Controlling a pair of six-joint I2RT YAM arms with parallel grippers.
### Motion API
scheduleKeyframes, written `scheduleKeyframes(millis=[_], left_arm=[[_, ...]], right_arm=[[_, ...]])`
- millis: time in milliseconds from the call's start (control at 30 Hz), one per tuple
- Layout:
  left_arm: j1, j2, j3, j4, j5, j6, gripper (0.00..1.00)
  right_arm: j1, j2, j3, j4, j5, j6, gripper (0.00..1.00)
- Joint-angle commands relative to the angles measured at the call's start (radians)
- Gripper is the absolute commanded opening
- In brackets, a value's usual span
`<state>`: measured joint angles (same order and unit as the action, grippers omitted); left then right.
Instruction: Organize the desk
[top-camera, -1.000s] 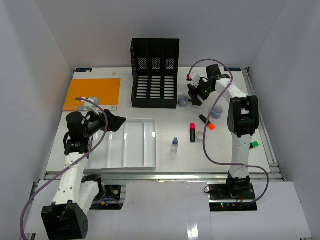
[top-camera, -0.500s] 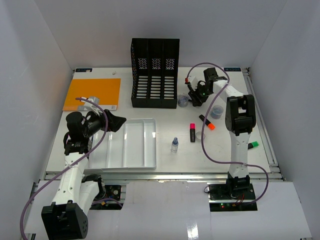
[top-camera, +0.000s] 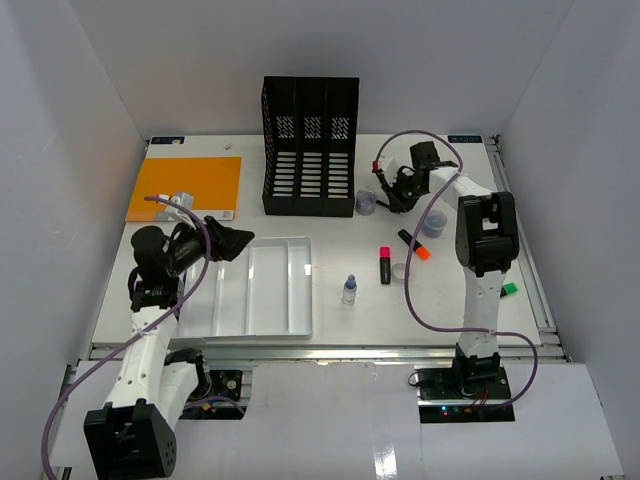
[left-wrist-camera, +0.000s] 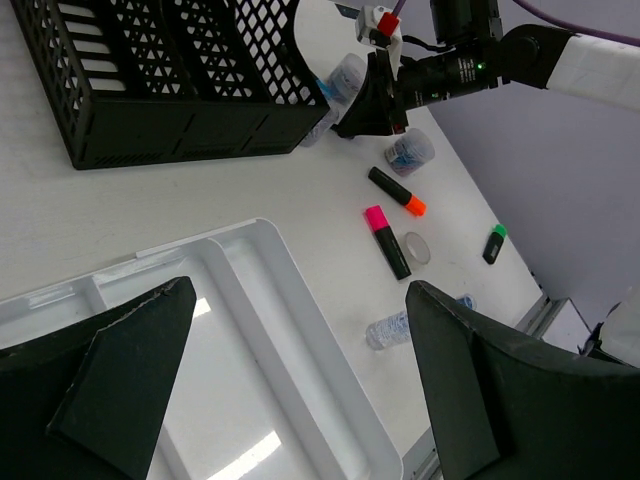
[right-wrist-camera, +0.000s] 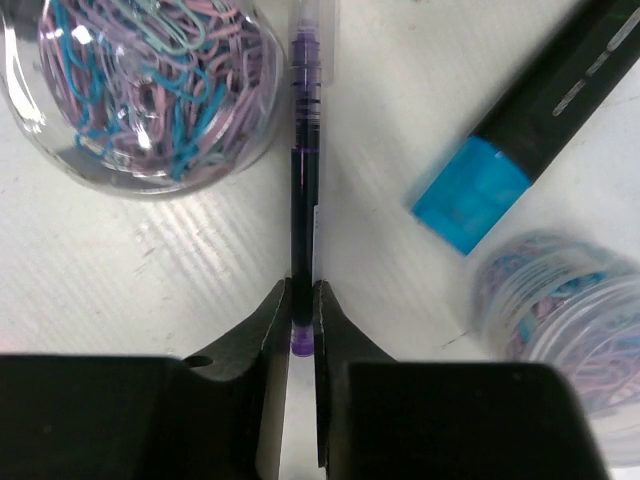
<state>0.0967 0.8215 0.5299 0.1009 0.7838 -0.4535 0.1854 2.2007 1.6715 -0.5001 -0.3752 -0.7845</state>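
The desk (top-camera: 352, 330) is a wide white tabletop. At its far right, my right gripper (top-camera: 386, 198) is down on the surface beside the black file organiser (top-camera: 310, 146). In the right wrist view this gripper (right-wrist-camera: 301, 310) is shut on the end of a thin purple pen (right-wrist-camera: 302, 190) that lies on the desk between two jars of paperclips (right-wrist-camera: 150, 90) (right-wrist-camera: 570, 320). My left gripper (top-camera: 232, 243) hangs wide open over the left end of the white tray (top-camera: 268, 290), holding nothing; the left wrist view shows its jaws (left-wrist-camera: 300, 288) far apart above the tray's rim (left-wrist-camera: 304, 319).
A blue-capped highlighter (right-wrist-camera: 530, 130) lies right of the pen. A pink highlighter (top-camera: 385, 264), an orange one (top-camera: 414, 244), a round lid (top-camera: 400, 270), a small bottle (top-camera: 349, 289) and a green marker (top-camera: 509, 289) are scattered mid-right. An orange folder (top-camera: 185, 187) lies at the back left.
My right gripper has come down near the organiser and shut from wide open onto the purple pen. The left arm has barely moved and stays open.
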Motion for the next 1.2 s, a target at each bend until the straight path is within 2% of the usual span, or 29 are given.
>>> scheduleKeyframes(millis=[0,167,267,333,400,533,667,833,1000,1167], left_arm=[[0.001,-0.012,-0.055,0.148,0.092,-0.132,0.98],[-0.004,0.049,-0.129,0.384,0.190,-0.395,0.96],[-0.059,0.055,-0.157,0.422,0.158,-0.482,0.94],[-0.133,0.048,-0.155,0.417,0.071,-0.484,0.94],[-0.265,0.056,-0.141,0.409,-0.019,-0.480,0.94],[-0.451,0.118,-0.101,0.440,-0.184,-0.497,0.92],[-0.573,0.197,-0.069,0.558,-0.301,-0.536,0.88],[-0.748,0.332,0.034,0.632,-0.467,-0.493,0.87],[-0.846,0.521,0.158,0.714,-0.569,-0.478,0.84],[-0.924,0.649,0.292,0.725,-0.633,-0.450,0.83]], right_arm=[[-0.016,-0.065,-0.101,-0.071,-0.027,0.043,0.11],[-0.068,-0.171,-0.163,-0.073,-0.145,0.117,0.08],[-0.094,-0.267,-0.207,-0.074,-0.226,0.171,0.08],[-0.104,-0.309,-0.242,-0.073,-0.254,0.191,0.08],[-0.115,-0.370,-0.271,-0.072,-0.282,0.219,0.08],[-0.138,-0.489,-0.341,-0.075,-0.380,0.261,0.08],[-0.139,-0.628,-0.428,-0.096,-0.533,0.290,0.08],[-0.138,-0.812,-0.521,-0.089,-0.669,0.361,0.08],[-0.136,-0.897,-0.587,-0.036,-0.806,0.481,0.08],[-0.135,-0.985,-0.679,0.076,-0.860,0.597,0.08]])
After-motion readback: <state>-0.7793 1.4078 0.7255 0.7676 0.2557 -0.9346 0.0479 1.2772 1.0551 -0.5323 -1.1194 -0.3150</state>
